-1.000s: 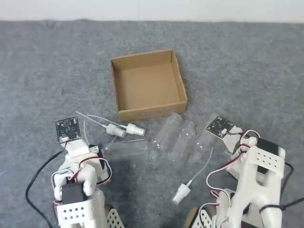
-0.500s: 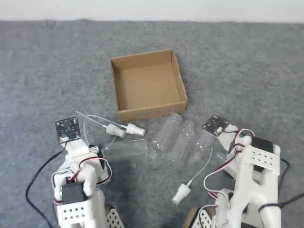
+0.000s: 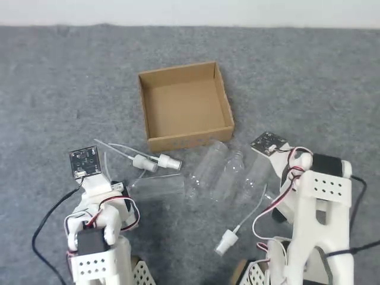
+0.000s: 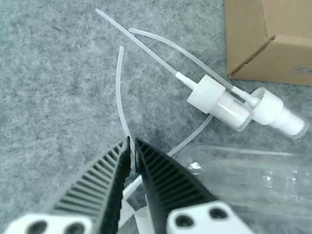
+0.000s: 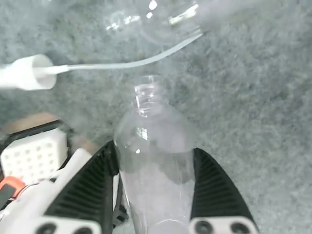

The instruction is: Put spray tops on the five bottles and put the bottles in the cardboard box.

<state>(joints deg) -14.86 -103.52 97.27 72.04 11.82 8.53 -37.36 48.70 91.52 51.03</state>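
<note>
**Progress.** Nothing is completed. The box (image 3: 190,140) stands empty on the grey bench (image 3: 59,89). No bottle seen carries a top.

**Stock.** Four loose bottles (image 3: 157,185) (image 3: 206,168) (image 3: 228,173) (image 3: 255,174) lie on their sides just in front of the box, necks open. Five spray tops lie separate, dip tubes attached. Two (image 3: 145,162) (image 3: 169,161) are near the box's front corner. One (image 3: 227,242) is farther from the box, beyond the loose bottles, and two are at the left jaws.

**Right hand** (image 5: 153,148). The jaws are set round a fifth bottle (image 5: 151,131) and bear on both its sides, which I judge to be a grip. The neck is uncapped and points away from the hand.

**Left hand** (image 4: 131,142). The jaws are pressed together, leaving only a hairline gap. A thin tube (image 4: 118,87) runs up to their tips. Whether it is pinched cannot be told.

**Outstanding.** All five cappings and all five placements in the box remain.

**Markings.** There is faint blue print on the box's front wall, too small to read. None is seen on the bottles or tops.
</note>
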